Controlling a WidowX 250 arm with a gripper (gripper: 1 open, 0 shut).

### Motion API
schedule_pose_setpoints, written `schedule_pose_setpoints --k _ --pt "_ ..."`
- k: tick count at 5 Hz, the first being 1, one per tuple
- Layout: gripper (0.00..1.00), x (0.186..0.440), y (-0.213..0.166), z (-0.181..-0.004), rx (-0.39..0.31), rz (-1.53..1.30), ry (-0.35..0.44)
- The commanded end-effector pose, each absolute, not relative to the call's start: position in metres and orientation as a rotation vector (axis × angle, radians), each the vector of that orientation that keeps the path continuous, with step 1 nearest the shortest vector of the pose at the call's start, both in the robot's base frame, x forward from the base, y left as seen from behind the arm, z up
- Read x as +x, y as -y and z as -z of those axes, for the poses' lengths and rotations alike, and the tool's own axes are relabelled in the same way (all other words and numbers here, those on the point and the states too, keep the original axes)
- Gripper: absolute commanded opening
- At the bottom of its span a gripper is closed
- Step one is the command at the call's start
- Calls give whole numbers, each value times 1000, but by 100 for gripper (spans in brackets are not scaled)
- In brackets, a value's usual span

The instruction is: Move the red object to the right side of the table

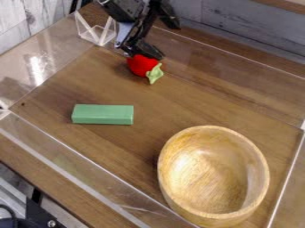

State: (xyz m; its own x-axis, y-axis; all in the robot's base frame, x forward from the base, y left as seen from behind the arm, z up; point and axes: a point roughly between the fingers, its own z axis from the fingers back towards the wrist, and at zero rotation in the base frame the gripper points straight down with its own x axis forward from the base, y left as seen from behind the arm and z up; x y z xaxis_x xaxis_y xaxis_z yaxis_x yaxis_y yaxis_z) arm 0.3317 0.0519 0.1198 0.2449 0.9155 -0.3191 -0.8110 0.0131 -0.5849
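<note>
I count one red toy fruit (pixel 145 65), one flat green block (pixel 103 114) and one wooden bowl (pixel 216 173), all on the one table (pixel 215 85). Above that table hangs my one claw (pixel 132 46).

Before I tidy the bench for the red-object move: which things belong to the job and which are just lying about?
Belongs to the job:
- red object, at the table's far side
- table
- end effector, open, just above the red object

Just lying about:
- green block
- wooden bowl
</note>
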Motion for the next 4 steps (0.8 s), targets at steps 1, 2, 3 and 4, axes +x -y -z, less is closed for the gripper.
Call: schedule_pose_setpoints --k 1,2,3,4 --pt "100 344 -46 -114 -725 -1397 217" --pt "100 355 -35 -99 -661 -1438 241" --pt "100 356 -32 -69 -615 -1431 241" --pt "100 359 -36 -56 -501 -1381 247"
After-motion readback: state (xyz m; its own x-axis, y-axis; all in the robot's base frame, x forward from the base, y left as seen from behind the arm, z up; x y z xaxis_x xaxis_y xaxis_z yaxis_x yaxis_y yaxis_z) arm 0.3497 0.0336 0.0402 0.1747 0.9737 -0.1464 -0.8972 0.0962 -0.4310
